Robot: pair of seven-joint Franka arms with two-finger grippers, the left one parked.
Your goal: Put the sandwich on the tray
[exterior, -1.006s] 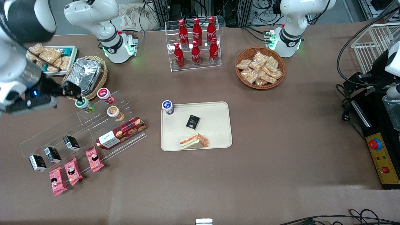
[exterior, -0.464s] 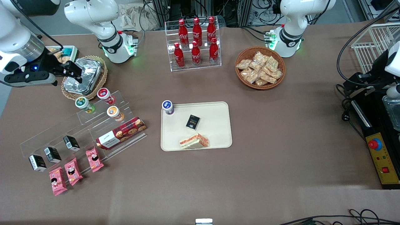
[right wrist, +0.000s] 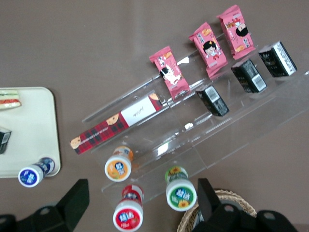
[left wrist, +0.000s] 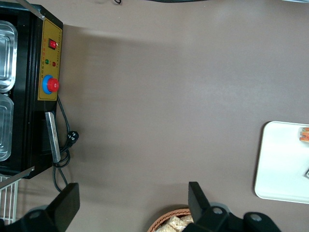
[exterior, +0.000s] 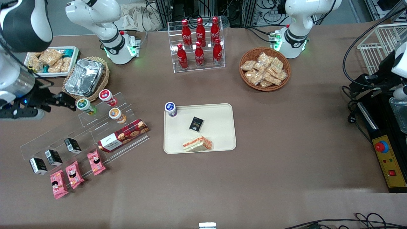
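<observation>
The sandwich, a clear-wrapped wedge with an orange stripe, lies on the cream tray, by the tray's edge nearest the front camera. The sandwich and tray also show in the right wrist view, and the tray shows in the left wrist view. My right gripper is open and empty. It hovers at the working arm's end of the table, beside the green-lidded cup and well away from the tray. In its own view the gripper looks down on the cups.
A clear stepped stand holds three cups, a red-plaid cookie box, black boxes and pink packets. A foil container sits in a basket beside a white snack bin. A cola rack and snack basket stand farther off. A blue-lidded cup and black box are on the tray.
My right gripper has swung from above the foil container toward the front camera and now hangs beside the green-lidded cup. The sandwich and tray have not moved.
</observation>
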